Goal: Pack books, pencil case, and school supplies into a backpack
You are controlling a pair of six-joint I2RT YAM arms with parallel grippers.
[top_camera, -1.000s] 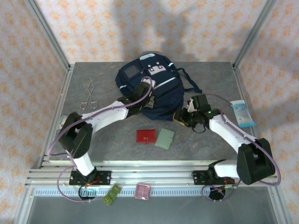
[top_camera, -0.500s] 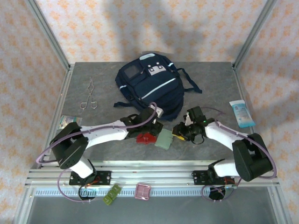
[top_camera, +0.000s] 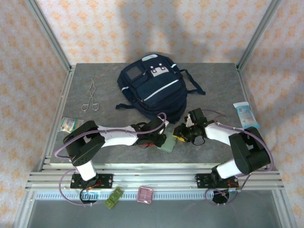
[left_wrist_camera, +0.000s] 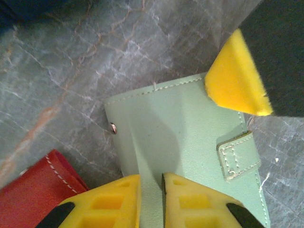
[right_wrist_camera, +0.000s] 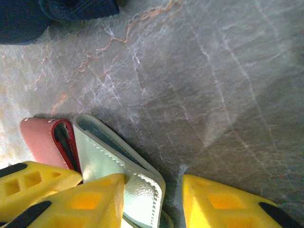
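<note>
The navy backpack (top_camera: 154, 90) lies at the back centre of the table. In front of it the pale green case (top_camera: 168, 143) (left_wrist_camera: 190, 133) rests beside the red case (left_wrist_camera: 38, 190) (right_wrist_camera: 40, 140). My left gripper (top_camera: 160, 138) (left_wrist_camera: 151, 183) is down on the green case's left side, its jaws shut to a narrow slit with the case in it. My right gripper (top_camera: 178, 135) (right_wrist_camera: 153, 183) is open at the opposite corner. One of its fingers (right_wrist_camera: 90, 202) touches the case, which is tilted with its edge raised (right_wrist_camera: 118, 156). The books and the pencil case are out of view.
Metal tongs (top_camera: 90, 97) lie at the back left. A light-blue packet (top_camera: 245, 115) sits at the right edge and a small packet (top_camera: 70, 124) at the left edge. Green (top_camera: 114, 197) and pink (top_camera: 145, 194) items rest on the front rail.
Both grippers came down from the backpack's front edge to the cases. The left arm swung toward the table's front over the red case and its jaws closed on the green one.
</note>
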